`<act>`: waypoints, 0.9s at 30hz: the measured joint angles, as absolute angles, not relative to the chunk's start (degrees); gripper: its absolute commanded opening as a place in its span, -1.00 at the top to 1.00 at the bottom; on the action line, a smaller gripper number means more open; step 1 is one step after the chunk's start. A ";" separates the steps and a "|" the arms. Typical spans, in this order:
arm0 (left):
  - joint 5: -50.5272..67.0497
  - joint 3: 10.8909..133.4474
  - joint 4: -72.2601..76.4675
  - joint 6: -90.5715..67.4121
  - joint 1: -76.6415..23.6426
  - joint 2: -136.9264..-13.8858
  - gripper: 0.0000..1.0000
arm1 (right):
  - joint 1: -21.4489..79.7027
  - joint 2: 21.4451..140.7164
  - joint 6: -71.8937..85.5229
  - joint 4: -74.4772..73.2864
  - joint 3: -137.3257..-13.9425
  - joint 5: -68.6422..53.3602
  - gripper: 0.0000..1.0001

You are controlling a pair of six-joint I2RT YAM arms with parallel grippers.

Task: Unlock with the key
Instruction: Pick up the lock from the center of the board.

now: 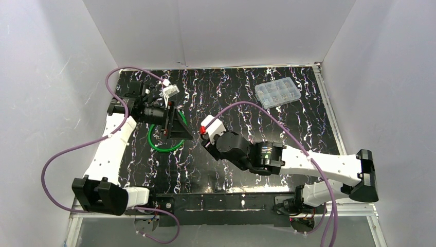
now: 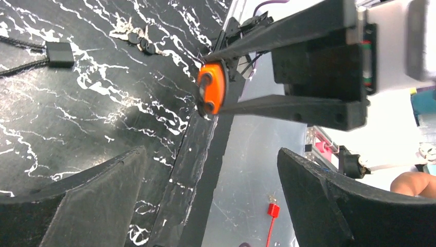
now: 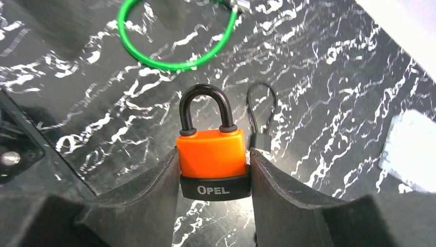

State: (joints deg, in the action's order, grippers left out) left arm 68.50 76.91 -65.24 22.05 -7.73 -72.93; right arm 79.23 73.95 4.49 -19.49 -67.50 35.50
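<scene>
Marbled mat (image 1: 231, 98): green loop (image 3: 172, 66), keys (image 2: 136, 38), parts box (image 1: 277, 93), padlock (image 3: 212, 154).

The padlock (image 3: 211, 152), orange-bodied with a black base marked OPEL, is being held above the mat (image 3: 319, 103), clamped by its sides in the right gripper (image 3: 214, 154). Its black shackle (image 3: 204, 92) is sitting closed. The keys (image 2: 134, 36), a small silvery bunch, are lying flat on the mat.

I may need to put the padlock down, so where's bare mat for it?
Bare mat: the right side between the parts box and the right arm, and the front strip below the green cable loop. Crowded mid-left, where the loop, left gripper and the padlock in the right gripper sit close together.
</scene>
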 measured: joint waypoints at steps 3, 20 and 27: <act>69.42 75.10 -60.01 17.03 -8.38 -70.92 -0.99 | 81.21 73.95 3.17 -19.08 -70.25 36.21 0.97; 70.75 72.70 -47.63 2.58 -13.45 -65.90 -0.05 | 84.93 73.95 1.04 -18.25 -74.78 37.82 0.97; 70.69 72.99 -46.99 1.41 -16.01 -65.95 0.49 | 85.27 74.06 0.91 -18.23 -75.12 38.67 0.97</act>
